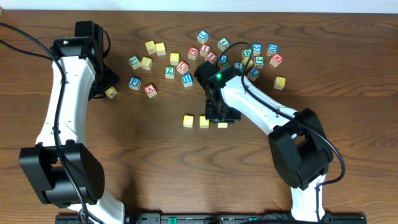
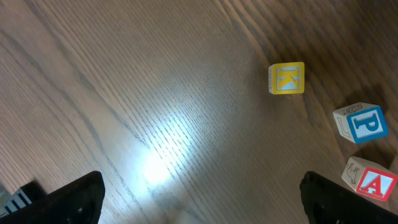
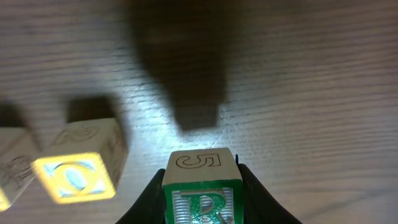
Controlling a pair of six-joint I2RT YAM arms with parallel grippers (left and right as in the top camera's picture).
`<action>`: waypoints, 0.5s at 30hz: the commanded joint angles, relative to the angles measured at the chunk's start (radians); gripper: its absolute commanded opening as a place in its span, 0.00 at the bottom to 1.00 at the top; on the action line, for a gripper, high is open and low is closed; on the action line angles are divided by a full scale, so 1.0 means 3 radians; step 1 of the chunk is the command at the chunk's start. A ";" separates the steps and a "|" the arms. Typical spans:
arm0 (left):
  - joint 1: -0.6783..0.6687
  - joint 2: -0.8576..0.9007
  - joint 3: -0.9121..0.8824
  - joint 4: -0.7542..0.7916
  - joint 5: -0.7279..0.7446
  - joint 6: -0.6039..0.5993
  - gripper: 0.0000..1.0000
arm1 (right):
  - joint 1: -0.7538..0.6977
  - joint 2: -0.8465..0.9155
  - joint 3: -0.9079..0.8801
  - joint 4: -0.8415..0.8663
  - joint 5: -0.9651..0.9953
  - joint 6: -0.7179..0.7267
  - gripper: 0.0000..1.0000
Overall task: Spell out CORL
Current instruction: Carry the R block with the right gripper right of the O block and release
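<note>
Closest to the lens in the rt wrist view is the R block (image 3: 202, 194), green letter facing us, pinched on both sides by the right gripper (image 3: 202, 208), so that pincer is closed on it w/ the jaws only as far apart as the block is wide. We judge it's held low and square so the R lands in line w/ the row. Just to its left sits the yellow O block (image 3: 78, 169), apart from the R by a small gap, and a pale block (image 3: 12, 168) past the O is cut off at the frame edge. We can't read its letter, prob. the C. From overhead the row lies mid-table (image 1: 124, 155), and the R's slot is third, to the right of the two yellow blocks. Whether the R already touches the wood, we can't tell. L isn't placed yet; the loose pile (image 1: 211, 53) at the far side is too small to read for it. The left gripper (image 2: 199, 205) hangs wide open over bare wood, holding nothing, w/ the K block (image 2: 286, 78), P block (image 2: 362, 122) and A block (image 2: 371, 180) ahead of it, none needed for the word. We reckon it's parked out of the other arm's way.
</note>
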 commanded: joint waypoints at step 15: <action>-0.0001 0.0032 -0.0028 -0.0022 -0.0071 -0.0043 0.99 | 0.0015 0.0041 -0.0228 0.0407 -0.0022 -0.0037 0.34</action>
